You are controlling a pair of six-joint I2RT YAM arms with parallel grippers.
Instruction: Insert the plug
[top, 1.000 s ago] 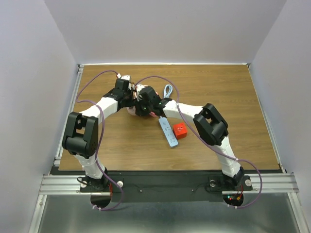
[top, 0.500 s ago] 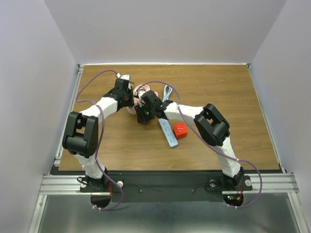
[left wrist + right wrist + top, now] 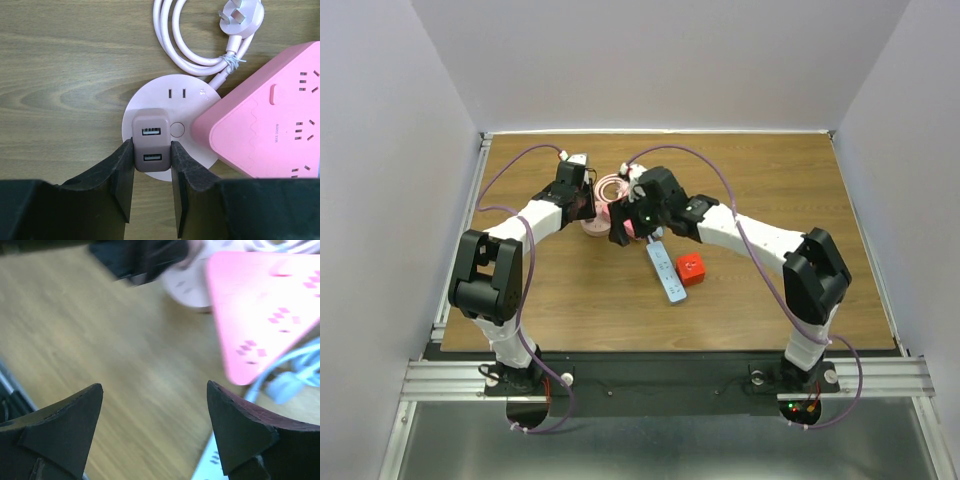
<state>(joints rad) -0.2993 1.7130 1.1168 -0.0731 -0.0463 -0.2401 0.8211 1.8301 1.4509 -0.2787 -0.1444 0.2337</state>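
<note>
A small red cube lies on the table just right of the light blue power strip [image 3: 665, 272]; no gripper touches it. My left gripper [image 3: 151, 147] is shut on a mauve USB charger block [image 3: 152, 131] that sits on a round pale pink socket hub [image 3: 195, 100]. My right gripper [image 3: 155, 386] hangs open and empty above bare wood, beside the pink triangular power strip [image 3: 265, 305]. In the top view it [image 3: 628, 222] is just right of the left gripper [image 3: 588, 205].
A pale pink cable with its wall plug [image 3: 240, 17] coils behind the hub. The pink triangular strip [image 3: 270, 120] overlaps the hub's right edge. The light blue strip's end [image 3: 210, 465] shows below the right fingers. Grey walls enclose the table.
My right gripper has gone from shut to open, and its arm has stretched out and risen. The left gripper holds the charger block as before.
</note>
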